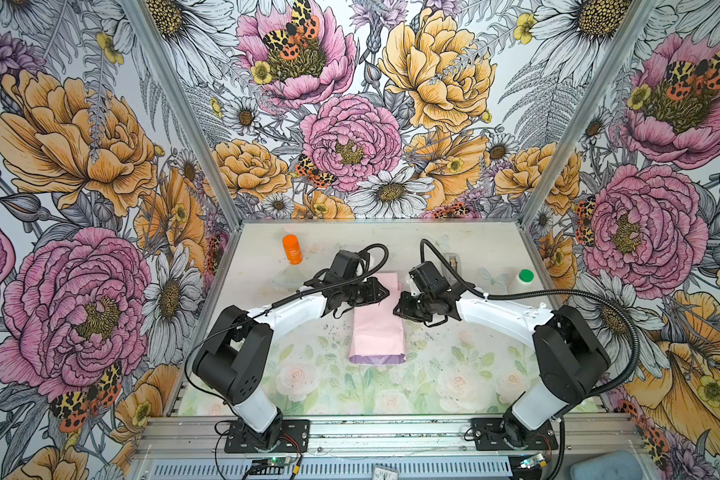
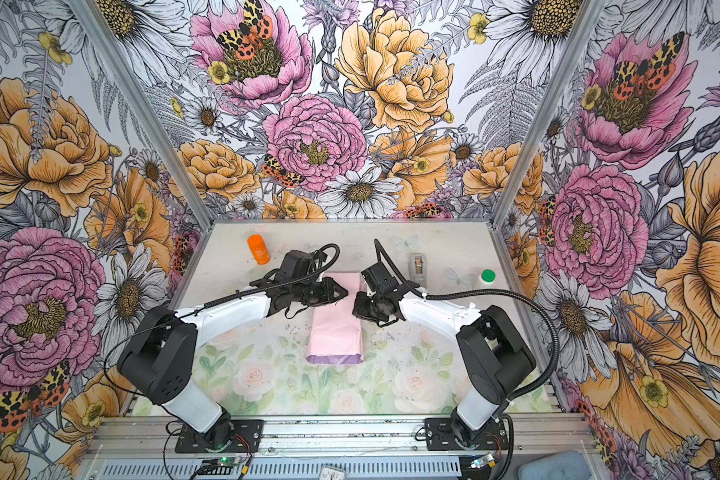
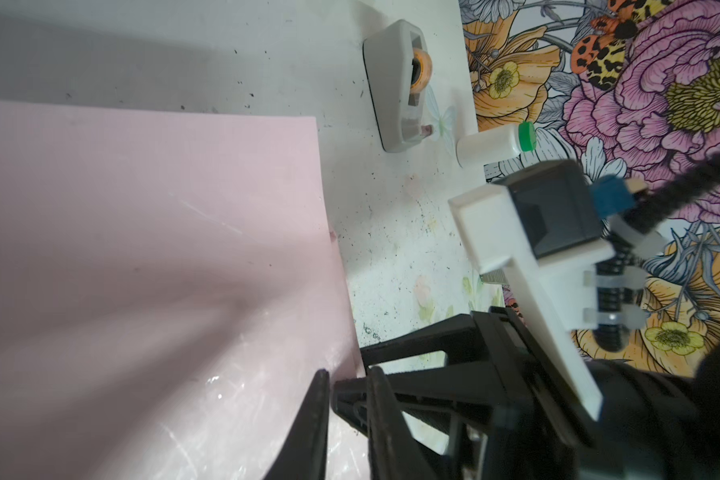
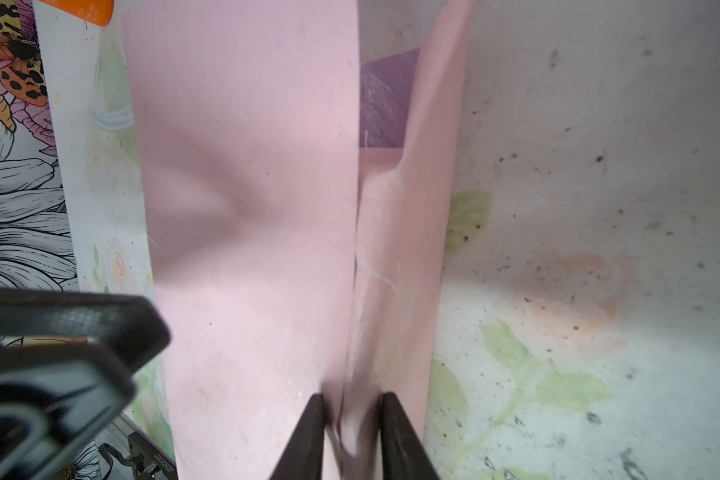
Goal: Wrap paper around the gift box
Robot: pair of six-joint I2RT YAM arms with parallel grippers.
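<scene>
Right gripper [image 4: 352, 399] jaws clenched on the paper [image 1: 377, 332] — a pinch of sheet stood between the two fingers, just where one long flap lapped over the other. Left gripper [image 3: 347, 372] jaws stood close together at a paper edge, almost tip to tip with the right gripper. Whether any paper sat between them, could not tell.

Paper lay mid-table as a long narrow bundle running near to far, pale pink side out. Both grippers met over its far half. Box not seen in any view — judged to be inside the bundle, hidden under the folded flaps.

Progress, as judged: both side flaps were brought over and overlapped along a lengthwise seam, so the first wrap looked done or close to it. No tape could be made out on the seam. Near end showed a lilac strip; folded or merely open, unclear. Far end looked open, with lilac showing between the flaps in the right wrist view.

Left to do: fix the seam, then fold and close both ends. Dispenser [image 2: 417, 268] stood far right on the table [image 1: 454, 374], apart from the paper, untouched.
</scene>
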